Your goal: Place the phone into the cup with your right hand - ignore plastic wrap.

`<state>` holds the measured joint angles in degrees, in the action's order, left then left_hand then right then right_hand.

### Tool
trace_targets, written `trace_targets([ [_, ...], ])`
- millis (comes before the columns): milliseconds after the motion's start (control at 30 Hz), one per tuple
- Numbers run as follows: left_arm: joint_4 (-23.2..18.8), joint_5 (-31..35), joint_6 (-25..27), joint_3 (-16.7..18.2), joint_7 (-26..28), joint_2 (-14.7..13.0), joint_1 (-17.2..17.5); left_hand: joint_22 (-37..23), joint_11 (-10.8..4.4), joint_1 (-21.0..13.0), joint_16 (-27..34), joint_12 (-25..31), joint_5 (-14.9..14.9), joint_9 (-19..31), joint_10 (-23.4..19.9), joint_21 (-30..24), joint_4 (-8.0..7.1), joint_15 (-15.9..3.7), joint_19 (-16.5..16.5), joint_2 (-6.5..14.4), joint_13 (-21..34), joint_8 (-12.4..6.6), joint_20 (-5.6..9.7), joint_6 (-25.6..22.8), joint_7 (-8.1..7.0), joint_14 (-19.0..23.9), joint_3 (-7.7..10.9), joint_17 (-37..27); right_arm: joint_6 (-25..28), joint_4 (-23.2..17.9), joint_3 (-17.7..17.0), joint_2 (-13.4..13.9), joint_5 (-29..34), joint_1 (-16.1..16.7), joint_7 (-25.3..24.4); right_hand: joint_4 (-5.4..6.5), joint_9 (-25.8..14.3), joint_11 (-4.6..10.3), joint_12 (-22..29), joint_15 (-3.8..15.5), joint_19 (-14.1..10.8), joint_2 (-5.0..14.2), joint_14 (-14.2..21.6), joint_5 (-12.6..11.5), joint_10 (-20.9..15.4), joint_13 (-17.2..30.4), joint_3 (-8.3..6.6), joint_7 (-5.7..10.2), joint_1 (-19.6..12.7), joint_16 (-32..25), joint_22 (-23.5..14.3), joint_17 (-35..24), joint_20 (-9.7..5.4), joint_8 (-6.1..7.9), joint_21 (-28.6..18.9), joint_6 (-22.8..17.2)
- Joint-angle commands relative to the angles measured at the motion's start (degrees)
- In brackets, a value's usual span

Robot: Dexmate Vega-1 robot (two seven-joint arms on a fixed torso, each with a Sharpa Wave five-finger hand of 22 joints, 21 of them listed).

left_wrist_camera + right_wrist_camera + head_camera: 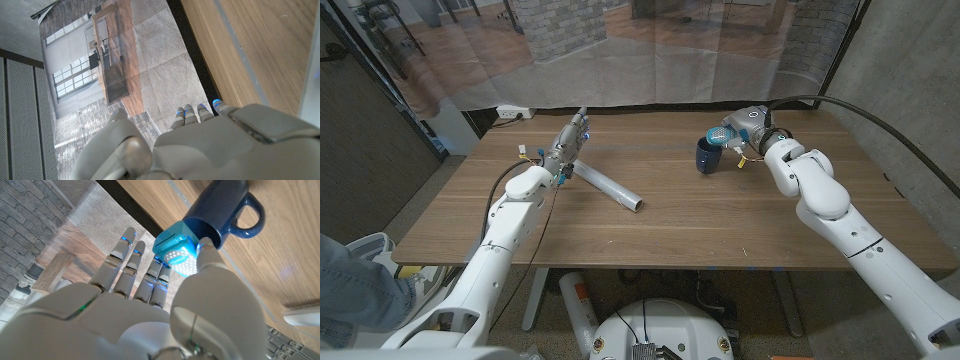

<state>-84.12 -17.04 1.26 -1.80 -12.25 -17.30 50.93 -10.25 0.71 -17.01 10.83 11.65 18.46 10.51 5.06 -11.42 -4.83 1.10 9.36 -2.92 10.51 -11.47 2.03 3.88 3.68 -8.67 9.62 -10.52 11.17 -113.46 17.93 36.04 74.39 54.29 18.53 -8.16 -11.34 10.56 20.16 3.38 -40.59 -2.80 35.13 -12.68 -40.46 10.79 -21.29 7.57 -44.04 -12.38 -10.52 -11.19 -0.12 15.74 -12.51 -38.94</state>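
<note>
A dark blue mug (707, 157) stands on the table's far right part, with its handle (252, 217) clear in the right wrist view. The phone (718, 134), in a light-blue case, is held just above the mug's mouth (207, 230). My right hand (750, 124) is just right of the mug. Its thumb (206, 255) presses on the phone (175, 255), and its straight fingers (150, 277) lie on the phone's other side. My left hand (569, 137) is at the far left with its fingers (192, 114) stretched out, holding nothing.
A grey roll (607, 186) lies slanted on the wooden table (650, 235) just right of my left forearm. A plastic sheet (620, 60) hangs behind the table's far edge. A white power strip (513, 113) sits on the table at the far left corner.
</note>
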Motion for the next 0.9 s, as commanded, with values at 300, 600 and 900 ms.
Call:
trace_targets([
  [300, 0.7, -0.1, -0.5, 0.1, 0.0, 0.2, 0.0, -0.1, 0.21, -0.1, 0.0, 0.0, -0.1, 0.2, 0.1, -0.1, 0.10, -0.02, 1.1, 0.7, 0.2, 0.12, 0.55, 0.2, -0.02, -0.4, -0.28, -0.1, 0.4, 5.3, 3.7, -0.2, 0.5, -5.4, 0.2, 0.48, -0.3, 1.20, 0.2, 6.13, -0.6, 3.62, 0.9, 0.1, -2.2, 0.3, -0.09, 5.22, -2.9, 0.2, -0.1, -0.1, 0.04, 0.32, 0.0, -5.9],
  [600, -0.2, -0.1, 0.0, 0.3, 0.4, 0.2, 0.7, -0.1, 0.12, -0.1, 0.0, 0.0, -0.2, 0.2, 0.1, -0.1, 0.10, -0.02, 1.2, 0.7, 0.2, 0.13, 0.47, 0.1, 0.02, -0.4, -0.37, -0.1, 0.6, 6.7, 5.2, -0.1, 1.1, -6.5, -0.1, 0.52, -0.3, 1.21, 0.2, 6.13, -0.5, 3.72, 0.9, 0.1, -2.4, 0.3, -0.10, 5.22, -2.9, 0.2, -0.1, -0.1, 0.00, 0.24, 0.0, -5.9],
  [900, -1.6, 0.3, 0.6, 0.5, 1.2, 0.0, 1.5, -0.1, 0.16, -0.2, 0.0, 0.0, -0.2, 0.2, 0.2, -0.1, 0.10, -0.04, 1.1, 0.8, 0.2, 0.11, 0.50, 0.1, -0.05, -0.4, -0.45, -0.1, 0.7, 8.2, 6.1, 0.2, 1.3, -7.3, -0.7, 0.57, -0.3, 1.25, 0.2, 6.14, -0.4, 3.85, 1.0, 0.2, -2.5, 0.3, -0.11, 5.23, -2.9, 0.3, -0.1, -0.1, -0.04, 0.15, 0.1, -6.0],
])
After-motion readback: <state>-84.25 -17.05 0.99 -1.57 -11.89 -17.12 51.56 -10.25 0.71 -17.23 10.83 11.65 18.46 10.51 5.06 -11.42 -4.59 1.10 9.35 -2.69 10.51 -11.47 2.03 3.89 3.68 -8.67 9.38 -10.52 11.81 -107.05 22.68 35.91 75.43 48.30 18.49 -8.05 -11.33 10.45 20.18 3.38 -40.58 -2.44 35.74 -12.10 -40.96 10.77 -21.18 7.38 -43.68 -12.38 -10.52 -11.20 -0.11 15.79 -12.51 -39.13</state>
